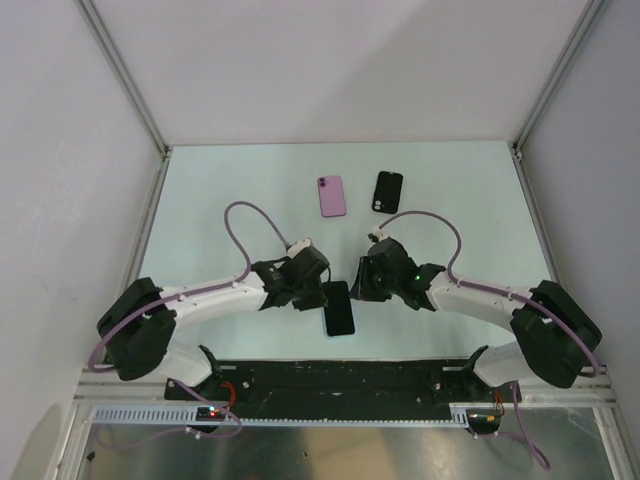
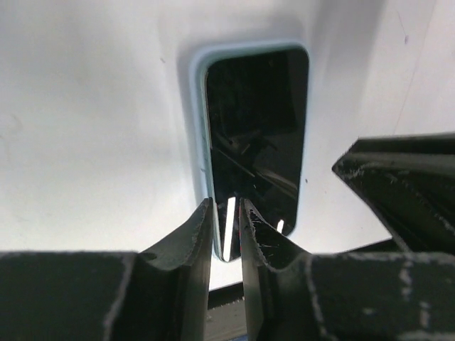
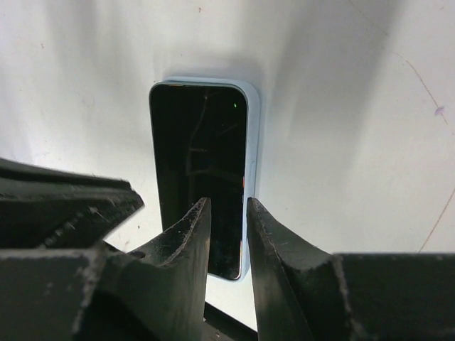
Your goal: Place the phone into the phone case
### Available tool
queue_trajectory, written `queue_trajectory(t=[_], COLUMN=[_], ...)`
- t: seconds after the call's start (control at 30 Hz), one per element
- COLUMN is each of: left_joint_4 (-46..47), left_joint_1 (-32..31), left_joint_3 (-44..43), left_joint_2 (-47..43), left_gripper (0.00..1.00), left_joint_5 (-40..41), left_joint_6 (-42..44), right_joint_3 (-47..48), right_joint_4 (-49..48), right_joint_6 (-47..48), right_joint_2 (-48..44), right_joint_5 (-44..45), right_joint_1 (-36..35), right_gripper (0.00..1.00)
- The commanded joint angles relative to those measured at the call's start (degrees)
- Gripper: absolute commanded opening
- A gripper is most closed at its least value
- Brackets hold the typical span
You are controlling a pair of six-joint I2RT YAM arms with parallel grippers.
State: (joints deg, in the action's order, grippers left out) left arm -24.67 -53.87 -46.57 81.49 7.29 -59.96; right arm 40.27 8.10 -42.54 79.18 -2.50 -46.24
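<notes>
A phone (image 1: pixel 338 308) with a dark screen lies flat at the near middle of the table, between my two grippers. A light blue rim, the phone case (image 2: pixel 197 106), wraps its edges (image 3: pixel 252 142). My left gripper (image 1: pixel 322 285) hangs over the phone's (image 2: pixel 256 121) near left edge, its jaws (image 2: pixel 226 204) a narrow gap apart and gripping nothing. The right gripper (image 1: pixel 360 280) hangs over the phone's (image 3: pixel 199 149) near right edge; its jaws (image 3: pixel 228 202) are also slightly apart and hold nothing.
A pink phone-shaped item (image 1: pixel 332 195) and a black phone case (image 1: pixel 388 190) lie side by side at the back middle of the table. Walls close in on the left and right. A black rail (image 1: pixel 340 385) runs along the near edge.
</notes>
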Motion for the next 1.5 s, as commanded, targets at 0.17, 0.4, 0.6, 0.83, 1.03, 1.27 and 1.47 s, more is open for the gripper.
queue_trajectory(t=[0.17, 0.4, 0.6, 0.83, 1.03, 1.27, 1.47], left_joint_4=[0.39, 1.22, 2.74, 4.47, 5.31, 5.93, 6.06], left_joint_1=[8.21, 9.2, 9.26, 9.3, 9.25, 9.26, 9.13], left_joint_3=[-6.53, -8.48, -7.93, -7.74, -8.05, -8.42, -8.45], left_joint_2=[5.24, 9.92, 10.92, 11.87, 13.24, 14.26, 15.87], left_gripper=[0.23, 0.22, 0.2, 0.18, 0.14, 0.07, 0.01], left_joint_5=[0.7, -1.19, -3.13, -4.91, -6.02, -6.82, -6.85], left_joint_6=[7.47, 9.71, 10.1, 10.34, 10.41, 10.35, 9.82], right_joint_3=[3.14, 3.78, 3.79, 4.23, 4.65, 5.63, 6.79], right_joint_4=[-4.26, -4.94, -5.66, -6.25, -6.8, -7.11, -7.45], right_joint_6=[2.56, 3.17, 3.06, 2.95, 2.91, 2.82, 2.73], right_joint_2=[5.98, 8.65, 10.03, 11.48, 12.66, 13.93, 15.49], right_joint_5=[-4.5, -4.98, -5.42, -5.71, -5.98, -6.02, -6.39], right_joint_1=[1.45, 2.13, 2.41, 2.74, 3.14, 4.08, 4.56], right_gripper=[0.35, 0.37, 0.37, 0.37, 0.35, 0.31, 0.29])
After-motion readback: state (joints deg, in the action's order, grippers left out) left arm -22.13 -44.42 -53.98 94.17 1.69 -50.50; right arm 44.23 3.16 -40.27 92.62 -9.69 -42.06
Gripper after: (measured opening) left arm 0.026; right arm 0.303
